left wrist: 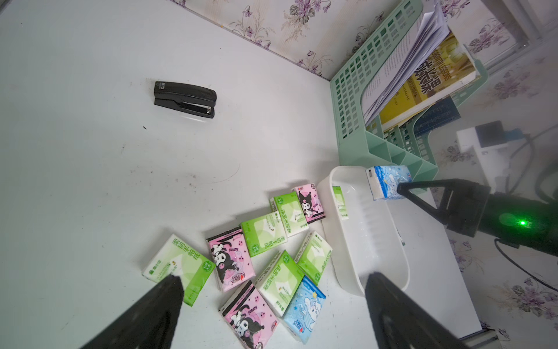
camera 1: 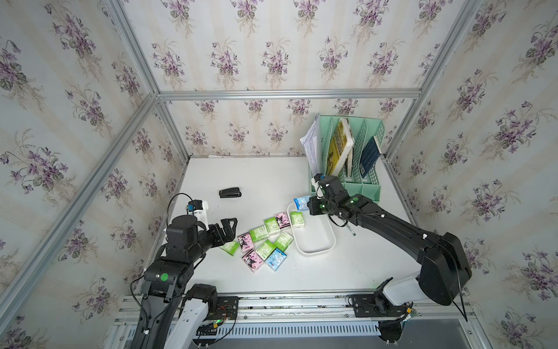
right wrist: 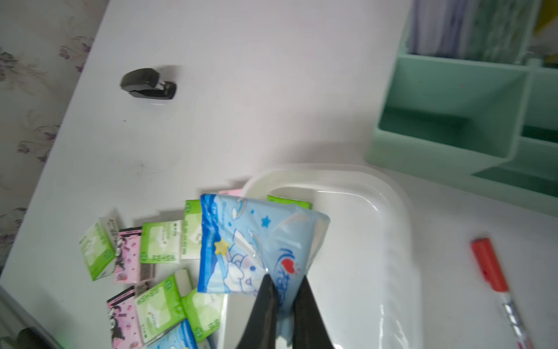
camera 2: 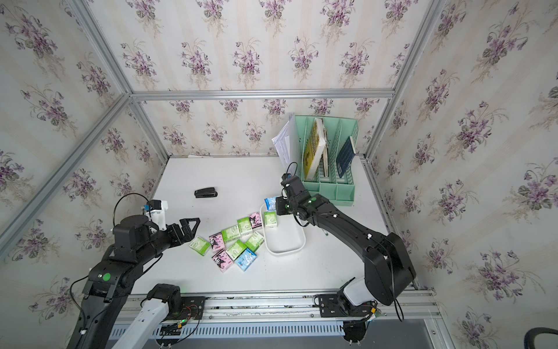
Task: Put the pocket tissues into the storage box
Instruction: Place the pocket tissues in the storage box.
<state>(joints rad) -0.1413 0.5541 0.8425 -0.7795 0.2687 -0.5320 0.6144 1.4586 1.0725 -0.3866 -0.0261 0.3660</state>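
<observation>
The storage box (camera 1: 315, 238) is a shallow white tray to the right of the table's middle, with one light green pack (camera 1: 297, 218) lying at its far end. My right gripper (right wrist: 285, 281) is shut on the corner of a blue pack (right wrist: 256, 241) with a white cartoon figure. It holds that pack above the box's far end (left wrist: 385, 182). Several pocket tissues (camera 1: 262, 241) in green, pink and blue lie loose on the table left of the box. My left gripper (left wrist: 273, 276) hangs open over the near left edge of this pile, holding nothing.
A black stapler (camera 1: 230, 192) lies left of the table's middle, toward the back. A mint green slotted organizer (camera 1: 353, 157) with books and papers stands behind the box at the back right. A red-capped pen (right wrist: 489, 263) lies right of the box. Papered walls close in three sides.
</observation>
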